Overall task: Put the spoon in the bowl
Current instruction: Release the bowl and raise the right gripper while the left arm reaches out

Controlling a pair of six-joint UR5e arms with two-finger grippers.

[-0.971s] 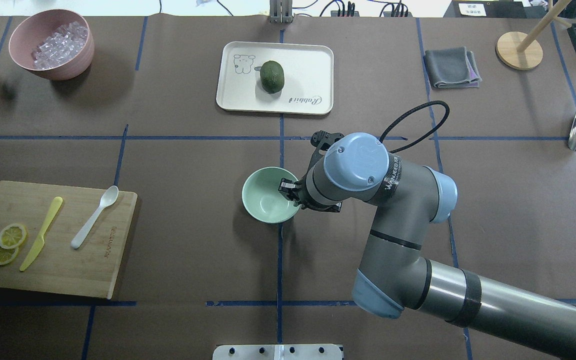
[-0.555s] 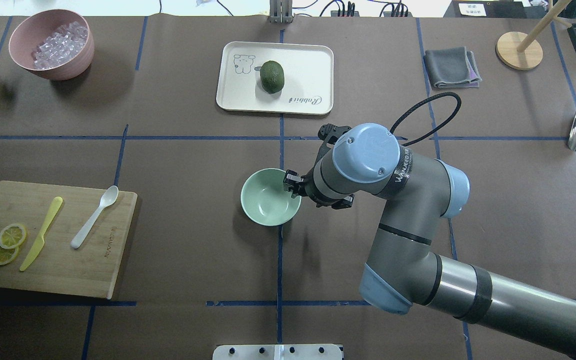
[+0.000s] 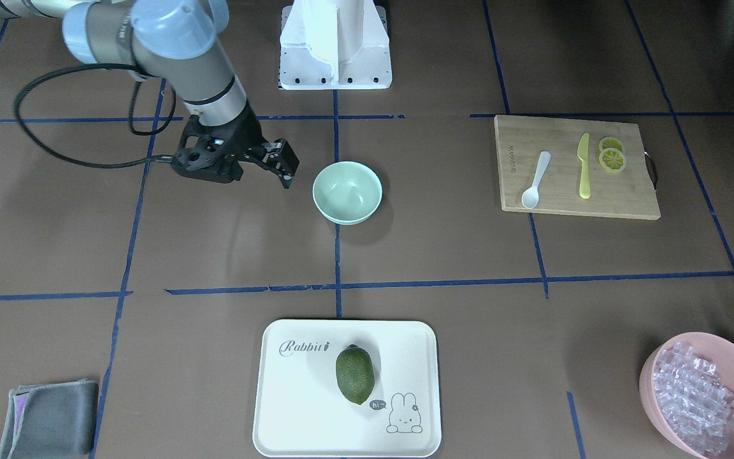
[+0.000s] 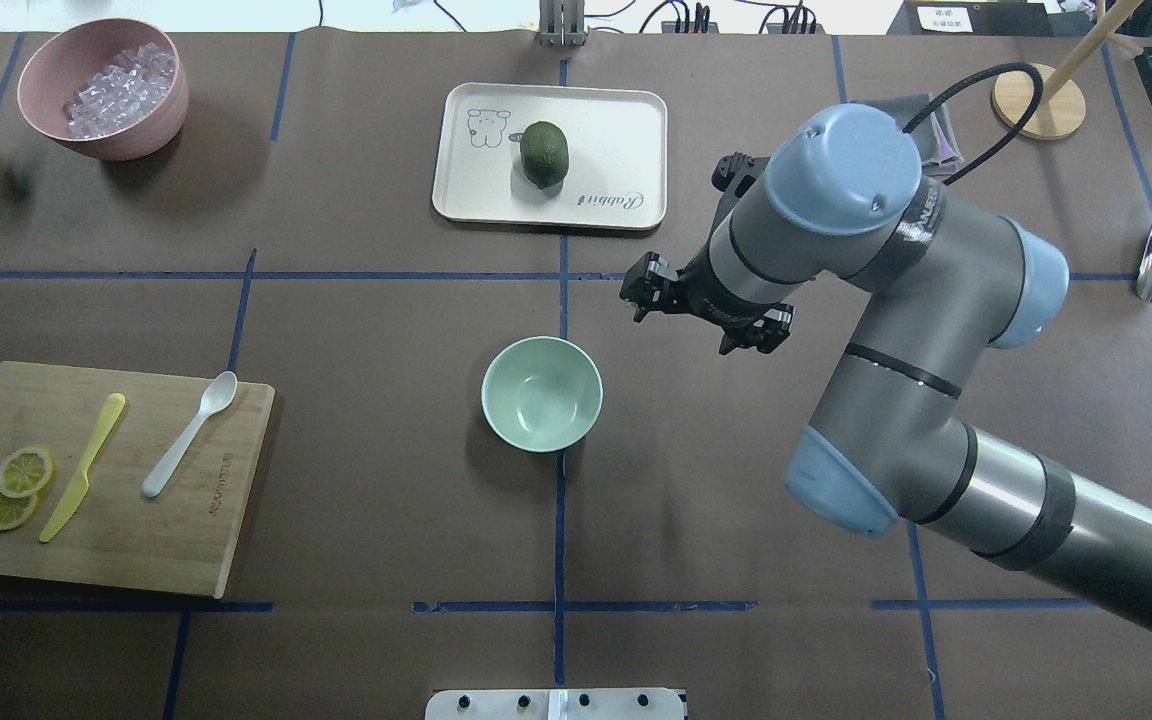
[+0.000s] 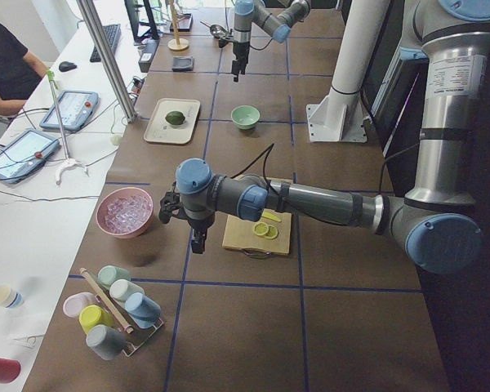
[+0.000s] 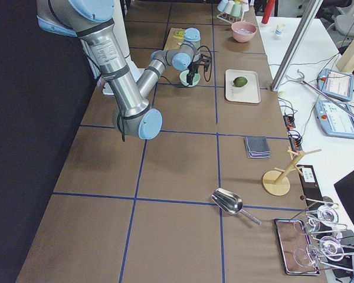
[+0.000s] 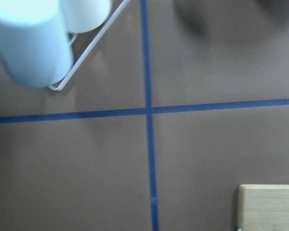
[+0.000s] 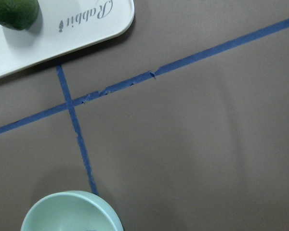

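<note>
The right gripper hangs with its jaws wide apart and empty, near the bowl but clear of it. The left gripper hovers beside the board; its jaws are wide apart. The spoon lies on the board by the knife.

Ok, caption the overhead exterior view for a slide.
Right tool hovers beside the empty mint bowl; the white spoon lies untouched on the cutting board.
</note>
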